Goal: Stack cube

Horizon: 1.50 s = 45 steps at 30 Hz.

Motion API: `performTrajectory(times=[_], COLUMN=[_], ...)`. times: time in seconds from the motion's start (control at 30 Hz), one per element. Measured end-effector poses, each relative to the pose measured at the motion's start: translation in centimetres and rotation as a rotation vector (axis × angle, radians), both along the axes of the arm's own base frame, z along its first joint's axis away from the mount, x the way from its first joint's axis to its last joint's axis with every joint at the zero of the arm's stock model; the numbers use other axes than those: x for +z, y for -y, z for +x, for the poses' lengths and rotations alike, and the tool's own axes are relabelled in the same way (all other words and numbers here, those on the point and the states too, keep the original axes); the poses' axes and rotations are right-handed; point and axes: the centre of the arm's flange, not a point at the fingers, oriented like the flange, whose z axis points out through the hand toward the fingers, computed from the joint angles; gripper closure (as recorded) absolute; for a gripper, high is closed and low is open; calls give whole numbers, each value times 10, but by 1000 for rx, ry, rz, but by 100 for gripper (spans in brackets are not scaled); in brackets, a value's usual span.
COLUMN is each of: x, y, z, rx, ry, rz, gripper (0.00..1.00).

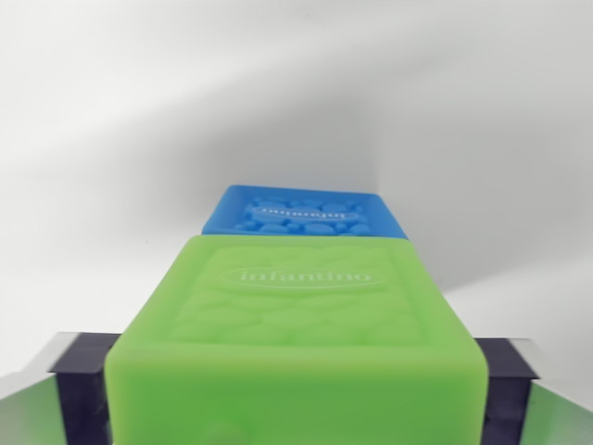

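At the wrist view's left we see bare white surface (102,213), open room, our gripper (296,408) clamped on the green cube (296,324), its far edge overlapping the blue cube (304,213) beyond, more clear white at right.

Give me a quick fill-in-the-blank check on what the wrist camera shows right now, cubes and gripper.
1. The cube held between the gripper pads is ____ in colour.
2. The cube lying beyond the green cube is ____ in colour.
3. The brand word embossed inside an oval on the green cube's top face reads ____.
4. The blue cube rests on a plain ____ surface.

Missing words: green; blue; infantino; white
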Motion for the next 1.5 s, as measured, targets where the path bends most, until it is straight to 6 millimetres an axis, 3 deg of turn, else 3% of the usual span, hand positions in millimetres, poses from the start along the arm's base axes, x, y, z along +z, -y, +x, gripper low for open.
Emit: performTrajectory(times=[0.9, 1.5], x=[4, 48], y=[0, 0], z=[0, 1], rx=[0, 0], ry=[2, 3], rz=[1, 5], gripper=[0, 0])
